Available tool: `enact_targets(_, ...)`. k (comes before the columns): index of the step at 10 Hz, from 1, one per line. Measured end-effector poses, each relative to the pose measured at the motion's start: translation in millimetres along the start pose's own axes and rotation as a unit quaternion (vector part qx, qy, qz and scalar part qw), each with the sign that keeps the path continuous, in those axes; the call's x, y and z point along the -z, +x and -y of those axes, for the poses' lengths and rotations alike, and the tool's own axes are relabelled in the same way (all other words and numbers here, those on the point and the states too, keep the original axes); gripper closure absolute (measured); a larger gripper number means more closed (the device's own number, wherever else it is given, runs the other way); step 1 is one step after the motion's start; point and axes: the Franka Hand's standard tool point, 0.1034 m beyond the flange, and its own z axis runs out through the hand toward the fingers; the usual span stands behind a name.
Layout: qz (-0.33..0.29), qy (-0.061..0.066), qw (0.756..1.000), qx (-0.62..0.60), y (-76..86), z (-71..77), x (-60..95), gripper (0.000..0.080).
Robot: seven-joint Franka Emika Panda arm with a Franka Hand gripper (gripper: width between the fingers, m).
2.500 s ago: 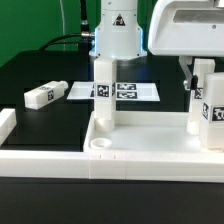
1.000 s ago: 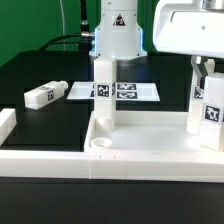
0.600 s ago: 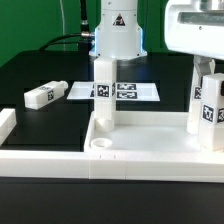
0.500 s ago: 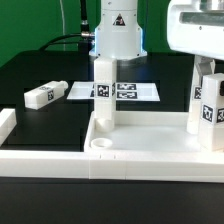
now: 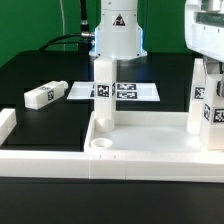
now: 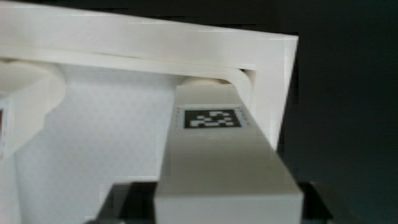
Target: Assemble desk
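A loose leg (image 5: 40, 96) lies near the marker board (image 5: 125, 90).

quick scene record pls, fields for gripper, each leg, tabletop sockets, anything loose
gripper: shut on held leg
held leg: upright, at tabletop corner, exterior view's right
standing leg: upright at tabletop's far corner, exterior view's left
near socket: empty
loose leg: lying on black table, apart from tabletop
marker board: flat behind tabletop

The exterior view sits low and close at the front edge of the tabletop (image 5: 150, 140), facing the arm's base (image 5: 118, 35), while the wrist view looks closely down the leg (image 6: 217, 150) onto that tabletop's corner.
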Motion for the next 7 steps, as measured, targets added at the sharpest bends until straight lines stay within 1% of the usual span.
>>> enact_targets(1,0.0,0.0,1.0,0.009,0.0,0.0,-0.1,0.0509)
enact_targets(2,0.0,0.0,1.0,0.028,0.0,-0.2,-0.3,0.0431)
enact_targets(3,0.0,-0.002,0.999,0.045,-0.4,-0.8,-0.5,0.0251)
enact_targets(4,-0.002,-0.004,0.996,0.09,-1.0,-1.2,-0.5,0.018)
enact_targets(5,-0.003,-0.004,0.99,0.143,-2.2,-1.4,-0.9,0.018)
enact_targets(7,-0.007,-0.004,0.973,0.231,-1.9,-1.0,-1.7,0.0151)
